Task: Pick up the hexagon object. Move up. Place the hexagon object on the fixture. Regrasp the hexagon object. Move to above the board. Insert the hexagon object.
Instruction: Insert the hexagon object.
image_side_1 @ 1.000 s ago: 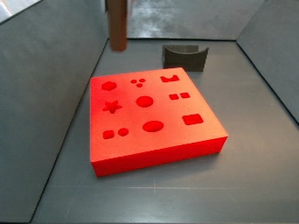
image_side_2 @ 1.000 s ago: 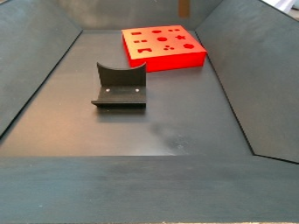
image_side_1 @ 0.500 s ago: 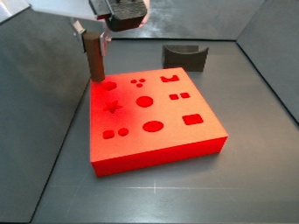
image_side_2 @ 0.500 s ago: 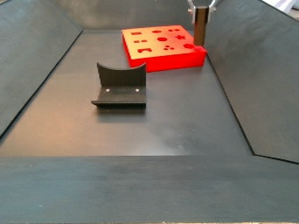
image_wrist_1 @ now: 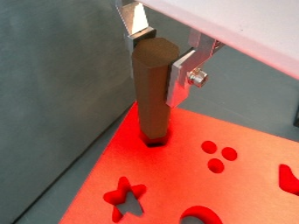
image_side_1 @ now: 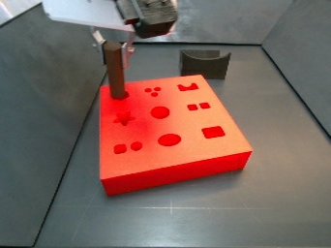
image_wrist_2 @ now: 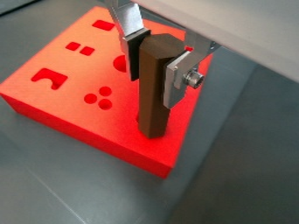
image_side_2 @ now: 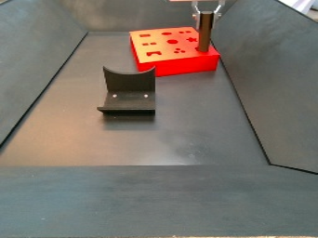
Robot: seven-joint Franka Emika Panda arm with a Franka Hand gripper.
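Observation:
My gripper is shut on the hexagon object, a dark brown upright prism. It shows in both wrist views and both side views. Its lower end meets the red board at the hexagon hole near the board's corner; I cannot tell how deep it sits. The gripper hangs above that corner. The board also shows in the other views. The dark grey fixture stands apart on the floor and bears nothing; it also shows in a side view.
The board carries star, circle, square and oval cut-outs. Sloped grey walls enclose the dark floor on all sides.
The gripper has come down with the hexagon object, and the peg's lower end has gone from beside the board's edge to the hexagon hole on its top.

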